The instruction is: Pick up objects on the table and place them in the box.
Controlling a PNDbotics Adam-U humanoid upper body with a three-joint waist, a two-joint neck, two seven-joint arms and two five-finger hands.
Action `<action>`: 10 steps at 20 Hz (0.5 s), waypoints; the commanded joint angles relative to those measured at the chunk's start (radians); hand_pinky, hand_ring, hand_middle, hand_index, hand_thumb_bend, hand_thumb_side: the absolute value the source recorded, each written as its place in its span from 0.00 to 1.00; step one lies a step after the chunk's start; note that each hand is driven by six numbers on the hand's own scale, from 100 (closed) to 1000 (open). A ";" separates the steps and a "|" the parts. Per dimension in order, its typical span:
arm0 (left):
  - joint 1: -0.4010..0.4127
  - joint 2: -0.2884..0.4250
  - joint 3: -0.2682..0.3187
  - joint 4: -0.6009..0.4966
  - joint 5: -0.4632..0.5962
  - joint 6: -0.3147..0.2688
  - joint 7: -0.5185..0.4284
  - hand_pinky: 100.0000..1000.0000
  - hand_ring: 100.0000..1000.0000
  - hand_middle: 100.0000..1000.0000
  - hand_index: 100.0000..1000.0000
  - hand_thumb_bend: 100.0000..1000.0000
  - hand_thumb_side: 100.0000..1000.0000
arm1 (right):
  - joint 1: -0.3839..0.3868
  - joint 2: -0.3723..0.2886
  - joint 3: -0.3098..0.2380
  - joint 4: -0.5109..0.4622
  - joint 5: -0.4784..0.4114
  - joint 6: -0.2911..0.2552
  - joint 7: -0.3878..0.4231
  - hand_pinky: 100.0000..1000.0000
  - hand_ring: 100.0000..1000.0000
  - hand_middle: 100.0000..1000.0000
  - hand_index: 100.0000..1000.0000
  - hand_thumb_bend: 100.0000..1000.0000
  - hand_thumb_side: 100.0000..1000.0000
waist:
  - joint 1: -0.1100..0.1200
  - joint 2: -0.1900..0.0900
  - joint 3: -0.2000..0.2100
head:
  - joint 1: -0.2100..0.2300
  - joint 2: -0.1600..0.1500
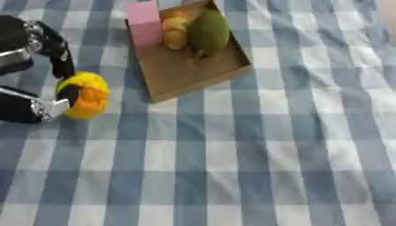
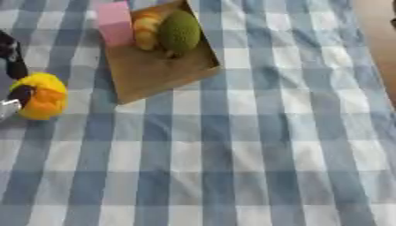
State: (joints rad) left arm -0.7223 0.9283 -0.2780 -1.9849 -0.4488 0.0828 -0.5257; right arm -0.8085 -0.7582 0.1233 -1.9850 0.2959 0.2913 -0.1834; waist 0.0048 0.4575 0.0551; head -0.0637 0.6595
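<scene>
My left hand (image 1: 35, 66) comes in at the left edge and is shut on a yellow-orange fruit-like object (image 1: 86, 96), with black fingers (image 1: 62, 57) curled over its top and the thumb below. The object is to the left of a shallow brown box (image 1: 185, 70) at the top centre. In the box lie a pink block (image 1: 144, 23), a yellow-orange piece (image 1: 175, 31) and a green fruit (image 1: 209, 32). My right hand shows in neither view.
A blue and white checked cloth (image 1: 232, 154) covers the table. A brown strip (image 2: 379, 35) shows beyond the cloth's right edge in the right eye view.
</scene>
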 commanded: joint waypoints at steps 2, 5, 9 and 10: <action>-0.090 -0.014 0.013 -0.015 0.026 0.043 -0.001 0.70 0.54 0.38 0.46 0.00 0.22 | -0.017 -0.014 -0.011 -0.015 -0.008 -0.005 0.002 0.65 0.66 0.72 0.81 0.00 0.32 | 0.004 -0.031 -0.005 | 0.000 0.003; -0.166 -0.057 -0.001 0.012 0.014 0.081 -0.007 0.70 0.54 0.40 0.46 0.00 0.22 | -0.023 -0.010 -0.009 -0.015 -0.009 -0.005 0.004 0.65 0.66 0.72 0.81 0.00 0.32 | 0.004 -0.031 -0.012 | 0.002 -0.003; -0.279 -0.151 -0.029 0.142 0.015 0.071 0.020 0.69 0.53 0.41 0.45 0.00 0.24 | -0.038 0.001 -0.006 -0.015 -0.011 -0.006 0.008 0.65 0.66 0.72 0.81 0.00 0.32 | 0.002 -0.028 -0.026 | 0.008 -0.014; -0.302 -0.174 -0.036 0.179 0.011 0.059 0.030 0.69 0.53 0.41 0.46 0.00 0.24 | -0.042 0.004 -0.006 -0.015 -0.012 -0.006 0.009 0.65 0.66 0.72 0.81 0.00 0.32 | 0.001 -0.026 -0.030 | 0.010 -0.017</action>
State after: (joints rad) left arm -1.0043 0.7626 -0.3159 -1.8342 -0.4332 0.1472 -0.5068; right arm -0.8336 -0.7412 0.1247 -1.9850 0.2949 0.2871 -0.1779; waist 0.0063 0.4560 0.0245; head -0.0581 0.6546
